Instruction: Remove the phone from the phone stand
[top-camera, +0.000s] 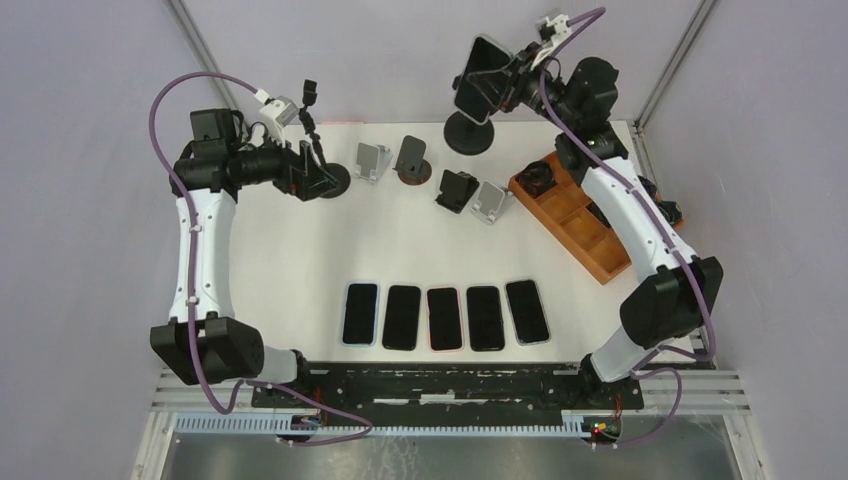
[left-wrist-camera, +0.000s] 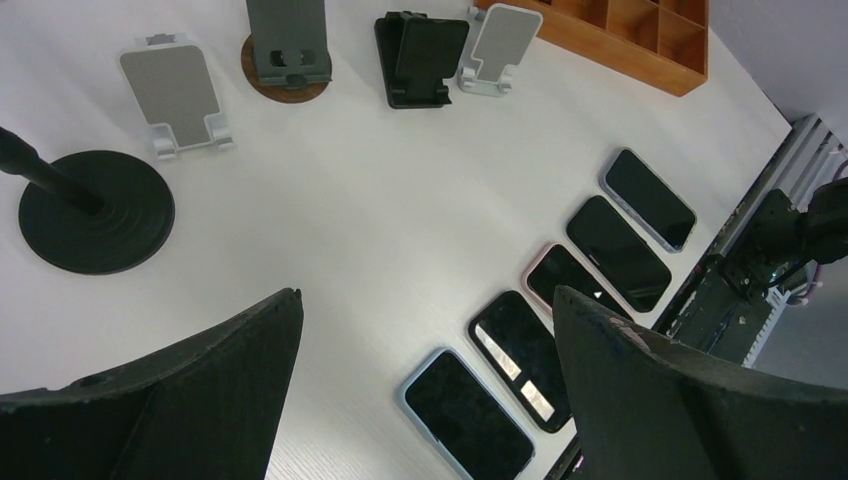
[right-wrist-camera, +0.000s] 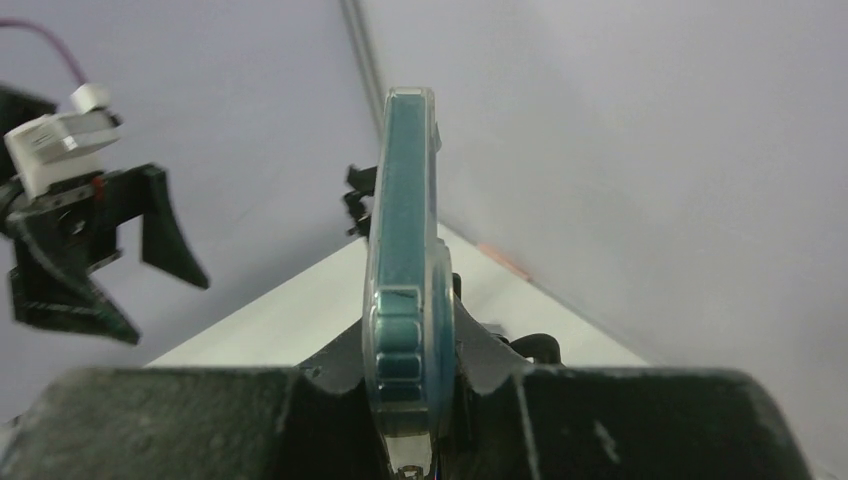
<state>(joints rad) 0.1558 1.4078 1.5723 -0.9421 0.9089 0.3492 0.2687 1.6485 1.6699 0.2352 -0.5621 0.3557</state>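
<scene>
A teal phone in a clear case (top-camera: 479, 78) is held high at the back, above the black round-base stand (top-camera: 468, 134). My right gripper (top-camera: 503, 86) is shut on the phone. In the right wrist view the phone (right-wrist-camera: 403, 250) stands edge-on between my fingers (right-wrist-camera: 330, 375), and a black clamp part (right-wrist-camera: 355, 200) shows just behind it; whether it still grips the phone I cannot tell. My left gripper (top-camera: 312, 125) is open and empty at the back left, over a second black round-base stand (left-wrist-camera: 96, 211). Its jaws stand wide apart in the left wrist view (left-wrist-camera: 425, 300).
Several dark phones (top-camera: 443, 317) lie in a row near the front edge. Small stands (top-camera: 372, 160) (top-camera: 411, 158) (top-camera: 456, 190) (top-camera: 491, 201) stand at mid-back. A wooden compartment tray (top-camera: 580, 225) lies at the right. The enclosure walls are close behind.
</scene>
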